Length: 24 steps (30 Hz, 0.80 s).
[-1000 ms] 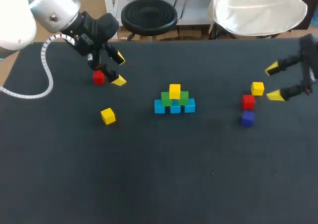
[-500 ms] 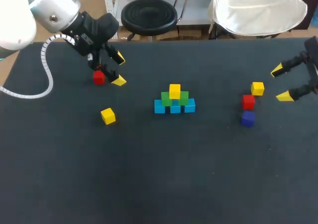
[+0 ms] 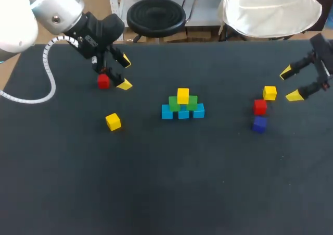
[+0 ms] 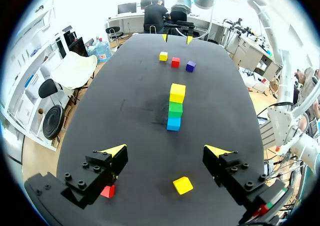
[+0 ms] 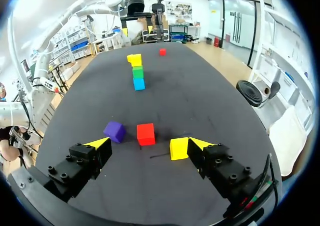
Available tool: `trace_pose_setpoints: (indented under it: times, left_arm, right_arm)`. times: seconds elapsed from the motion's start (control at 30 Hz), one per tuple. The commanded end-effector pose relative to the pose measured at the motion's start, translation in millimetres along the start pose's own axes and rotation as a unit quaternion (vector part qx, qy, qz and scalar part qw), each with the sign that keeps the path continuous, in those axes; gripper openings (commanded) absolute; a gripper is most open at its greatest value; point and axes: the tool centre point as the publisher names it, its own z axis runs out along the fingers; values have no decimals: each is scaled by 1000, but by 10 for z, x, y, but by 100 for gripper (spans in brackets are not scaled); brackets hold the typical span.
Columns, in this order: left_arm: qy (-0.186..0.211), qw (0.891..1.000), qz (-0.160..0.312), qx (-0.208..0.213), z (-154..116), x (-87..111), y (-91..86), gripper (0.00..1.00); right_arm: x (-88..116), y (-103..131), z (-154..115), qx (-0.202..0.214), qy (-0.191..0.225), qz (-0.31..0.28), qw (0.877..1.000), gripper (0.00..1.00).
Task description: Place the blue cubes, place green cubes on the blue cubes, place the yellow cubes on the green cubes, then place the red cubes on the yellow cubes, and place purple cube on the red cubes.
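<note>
table (image 3: 156, 193) — dark, matte | left end effector (image 3: 125, 73) spread | right end effector (image 3: 289, 84) spread

Pyramid (image 3: 182, 106) of blue, green, yellow cubes at table (image 3: 166, 193) centre: main obstacle; bare lanes all round, widest toward near edge. Left: loose yellow cube (image 3: 113, 121) and left red cube (image 3: 103, 81) well apart; latter just beside left end effector (image 3: 125, 73), fingers spread. Right: right yellow cube (image 3: 269, 93), right red cube (image 3: 259, 107), purple cube (image 3: 259, 124) clustered, gaps narrow; right end effector (image 3: 290, 83), fingers spread, near cluster's outer side.
</note>
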Motion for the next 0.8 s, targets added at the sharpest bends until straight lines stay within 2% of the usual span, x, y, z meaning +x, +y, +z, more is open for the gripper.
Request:
trace_pose_setpoints:
  times: [0.03, 0.1, 0.17, 0.37, 0.57, 0.8]
  left_arm:
    - [-1, 1000, 1, 0, -2, 6, -3, 100]
    - [-1, 1000, 1, 0, -2, 6, -3, 100]
    - [-1, 1000, 1, 0, -2, 6, -3, 100]
    - [-1, 1000, 1, 0, -2, 6, -3, 100]
    - [-1, 1000, 1, 0, -2, 6, -3, 100]
    - [-1, 1000, 1, 0, -2, 6, -3, 100]
  right_arm:
    - [-1, 6, 2, 1, 0, 0, 1000, 100]
    - [72, -46, 40, -6, -34, -26, 999, 100]
    - [132, -105, 83, -1, -16, -50, 999, 100]
    - [214, -254, 115, 1, -27, -106, 994, 100]
    - [183, -371, 132, -11, -31, -108, 994, 100]
    - [205, -383, 276, -18, -47, -67, 997, 100]
